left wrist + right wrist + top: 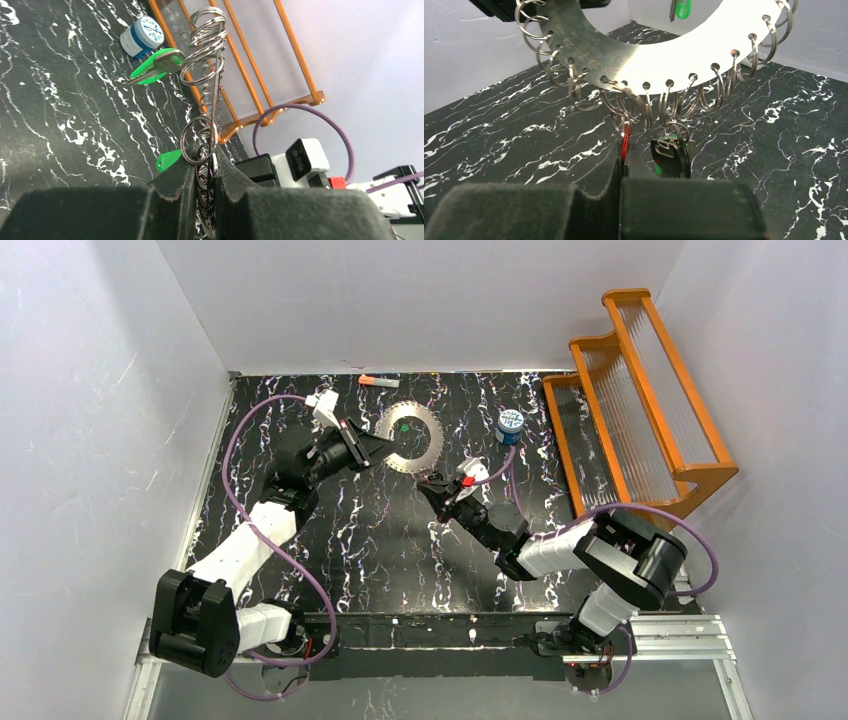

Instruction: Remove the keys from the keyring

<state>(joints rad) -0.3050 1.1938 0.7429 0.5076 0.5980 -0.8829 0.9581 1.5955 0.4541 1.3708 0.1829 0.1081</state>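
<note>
Left jaws clamp flat grey toothed metal keyring (435, 440) at 9 o'clock; right jaws pinch red-headed key (625, 144) at 5 o'clock.

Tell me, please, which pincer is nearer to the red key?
Right. The right pincer is shut on the red key hanging below the keyring; the left pincer clamps the keyring's rim on another side, apart from that key.
</note>
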